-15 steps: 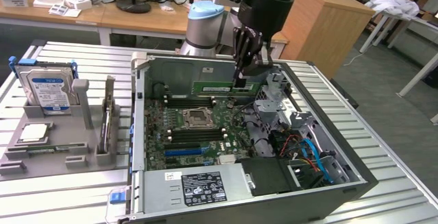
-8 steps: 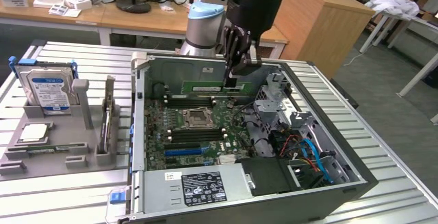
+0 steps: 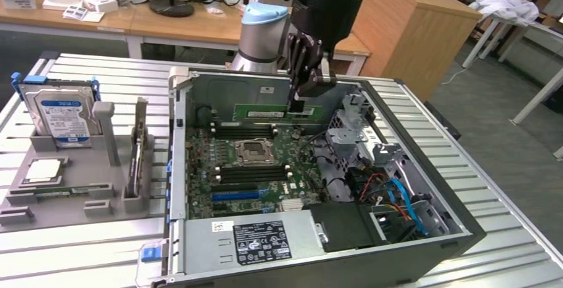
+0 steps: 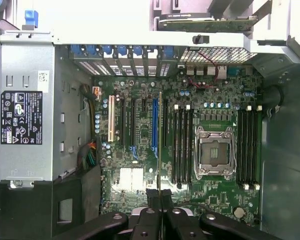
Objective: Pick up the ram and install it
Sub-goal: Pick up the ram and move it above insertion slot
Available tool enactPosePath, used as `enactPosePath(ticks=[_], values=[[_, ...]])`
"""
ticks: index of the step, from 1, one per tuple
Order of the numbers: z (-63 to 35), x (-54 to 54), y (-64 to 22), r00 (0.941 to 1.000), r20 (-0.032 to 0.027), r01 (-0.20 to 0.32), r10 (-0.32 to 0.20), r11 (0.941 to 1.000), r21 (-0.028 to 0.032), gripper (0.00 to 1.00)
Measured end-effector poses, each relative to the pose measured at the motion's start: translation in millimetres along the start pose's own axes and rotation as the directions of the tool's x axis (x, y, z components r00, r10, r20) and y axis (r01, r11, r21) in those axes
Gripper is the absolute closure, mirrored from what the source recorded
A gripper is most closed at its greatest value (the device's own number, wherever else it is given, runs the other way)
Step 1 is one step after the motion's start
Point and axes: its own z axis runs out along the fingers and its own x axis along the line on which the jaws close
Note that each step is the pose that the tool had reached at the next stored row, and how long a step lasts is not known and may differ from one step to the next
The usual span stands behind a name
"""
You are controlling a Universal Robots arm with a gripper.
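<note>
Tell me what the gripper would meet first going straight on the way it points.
The ram clamped in the gripper would probably reach the motherboard first, beside the black memory slots; depth and exact alignment are unclear.

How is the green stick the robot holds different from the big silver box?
The ram is a thin green strip; the hard drive is a wide silver slab. The ram hangs in the gripper over the motherboard; the hard drive stands in a grey rack outside the case. Both carry a label.
</note>
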Motion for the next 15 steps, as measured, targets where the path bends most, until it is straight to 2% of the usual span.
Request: enactPosePath(ticks=[15], values=[[0.9,-11.2,0.0,1.0,0.0001,0.0,0.0,1.0,0.0,0.88]])
